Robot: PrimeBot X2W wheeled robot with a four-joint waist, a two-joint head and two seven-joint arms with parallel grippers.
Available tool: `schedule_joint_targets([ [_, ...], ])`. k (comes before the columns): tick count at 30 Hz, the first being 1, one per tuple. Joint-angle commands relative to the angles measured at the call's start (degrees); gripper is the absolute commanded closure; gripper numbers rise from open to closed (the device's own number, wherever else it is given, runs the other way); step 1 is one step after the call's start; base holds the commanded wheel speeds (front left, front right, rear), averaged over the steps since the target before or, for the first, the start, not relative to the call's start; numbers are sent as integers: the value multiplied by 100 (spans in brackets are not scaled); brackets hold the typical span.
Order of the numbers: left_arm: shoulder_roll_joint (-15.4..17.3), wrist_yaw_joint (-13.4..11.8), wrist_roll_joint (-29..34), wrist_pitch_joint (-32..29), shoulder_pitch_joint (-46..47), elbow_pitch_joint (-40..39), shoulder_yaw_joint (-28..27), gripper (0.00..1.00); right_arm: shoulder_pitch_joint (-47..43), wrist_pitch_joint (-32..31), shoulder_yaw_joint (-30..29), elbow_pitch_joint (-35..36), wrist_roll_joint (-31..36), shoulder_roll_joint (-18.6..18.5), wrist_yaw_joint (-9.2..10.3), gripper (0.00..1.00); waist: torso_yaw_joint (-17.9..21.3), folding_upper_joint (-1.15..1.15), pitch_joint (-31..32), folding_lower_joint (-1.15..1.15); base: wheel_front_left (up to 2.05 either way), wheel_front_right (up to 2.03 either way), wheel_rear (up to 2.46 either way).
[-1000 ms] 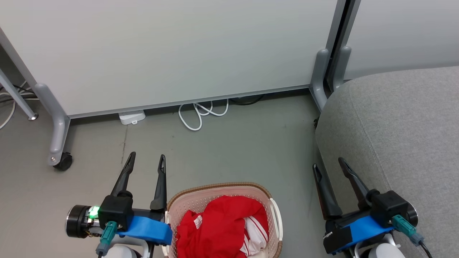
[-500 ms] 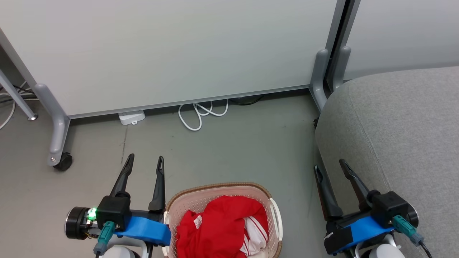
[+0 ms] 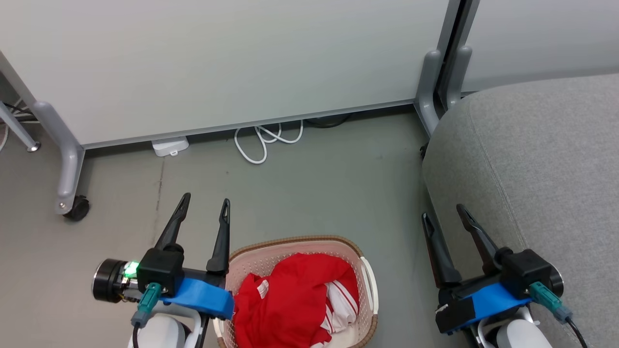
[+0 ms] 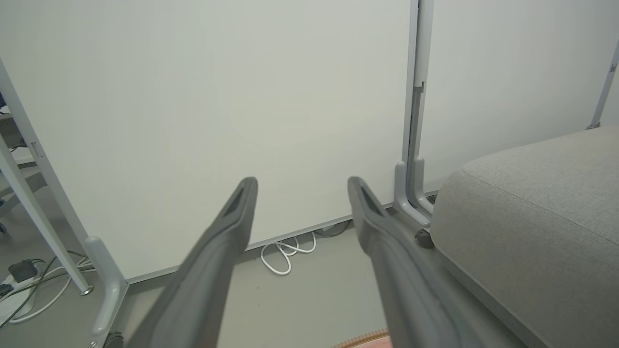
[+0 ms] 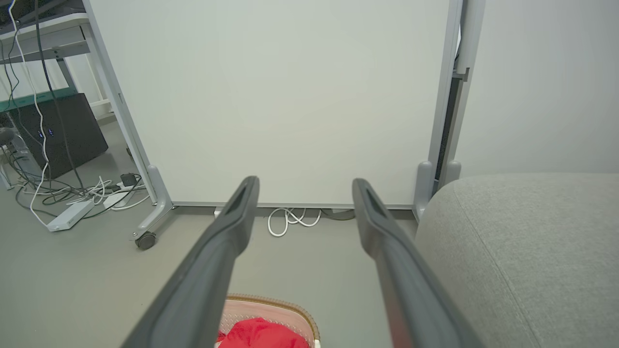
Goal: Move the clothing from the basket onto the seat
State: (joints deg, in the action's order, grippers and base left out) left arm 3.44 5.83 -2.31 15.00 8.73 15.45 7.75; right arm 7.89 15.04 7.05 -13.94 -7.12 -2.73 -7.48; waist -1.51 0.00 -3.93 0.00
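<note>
The cream basket [image 3: 300, 241] with a brown rim stands on the floor at the bottom middle of the head view. Red clothing [image 3: 290, 299] with white stripes is heaped inside it; a bit of the clothing [image 5: 261, 336] also shows in the right wrist view. The grey seat [image 3: 546, 159] fills the right side. My left gripper [image 3: 205, 203] hangs open just left of the basket, fingers pointing away from me. My right gripper [image 3: 442, 212] stands open between the basket and the seat's edge, with nothing between its fingers.
A pale partition panel [image 3: 217, 63] on wheeled grey legs [image 3: 67, 164] stands behind the basket. A white cable [image 3: 263, 142] and a small white box [image 3: 169, 146] lie under it. More cables and a power strip [image 5: 70, 215] lie far left.
The head camera has shifted, so the whole picture sits slightly higher and left. My left gripper has edged to the right beside the basket. Both grippers stay open.
</note>
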Motion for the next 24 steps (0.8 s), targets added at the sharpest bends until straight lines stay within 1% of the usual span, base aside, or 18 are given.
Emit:
schedule_joint_targets([
  [1,56,32,39,27,152,39,28,0,101,22,4,35,-21,-27,-2,0,59,0,-106,0,0,0,0],
  [7,282,134,85,23,706,339,289,0,422,21,41,190,-11,-27,-2,0,333,0,-654,0,0,0,0],
  [12,536,169,52,23,1251,813,632,0,779,21,53,413,-6,-23,-2,0,616,0,-1267,0,0,0,0],
  [18,899,165,-195,23,1920,1459,1403,0,1178,20,86,645,-19,-21,-2,0,917,0,-1939,0,0,0,0],
  [24,1148,165,-519,23,2516,2215,2266,0,1473,21,117,810,-60,-20,-2,0,1101,0,-2477,0,0,0,0],
])
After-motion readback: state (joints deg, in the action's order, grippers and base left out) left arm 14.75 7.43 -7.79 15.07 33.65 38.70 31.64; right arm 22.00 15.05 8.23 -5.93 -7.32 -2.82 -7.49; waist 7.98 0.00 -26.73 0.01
